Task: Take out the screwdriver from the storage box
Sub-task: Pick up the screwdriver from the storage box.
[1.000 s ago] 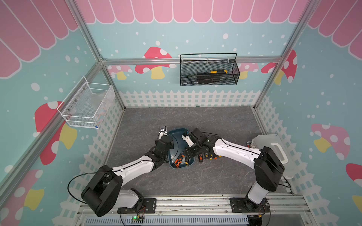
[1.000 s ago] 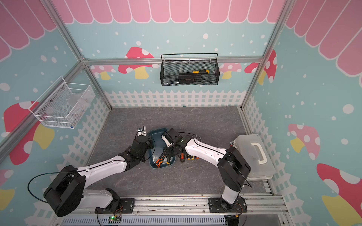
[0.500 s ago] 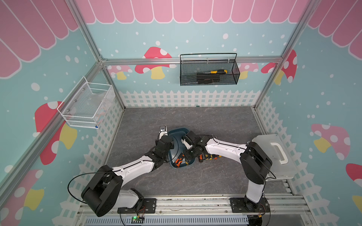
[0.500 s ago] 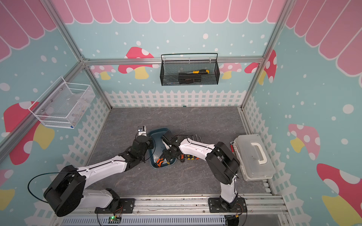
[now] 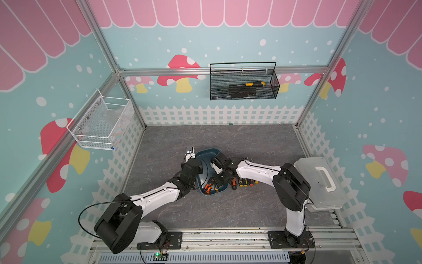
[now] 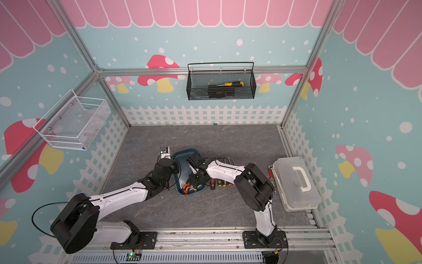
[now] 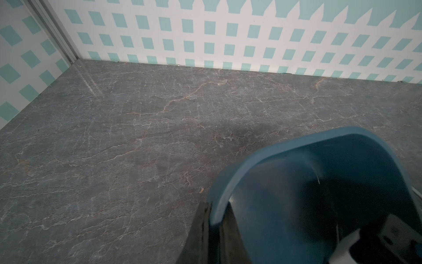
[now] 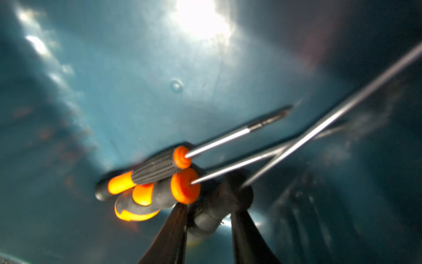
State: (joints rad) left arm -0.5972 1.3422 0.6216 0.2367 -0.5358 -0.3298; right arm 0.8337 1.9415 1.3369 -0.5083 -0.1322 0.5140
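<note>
Crowding the storage box [image 5: 205, 154], orange-handled screwdrivers [image 8: 157, 169] touch the right claw's [image 8: 210, 209] screwdriver [image 8: 331, 118].

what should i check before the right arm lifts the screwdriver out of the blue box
1. Left gripper clamped on the storage box rim: ok.
2. Right gripper inside the box, closed on the handle of the dark-handled screwdriver: not ok, still part open around it.
3. Grip firm enough to lift: cannot tell, the wrist view is blurred.
4. Orange-collared screwdrivers free of it: not ok, they lie right beside its handle and one shaft crosses its shaft.
5. Box resting flat: cannot tell.
</note>
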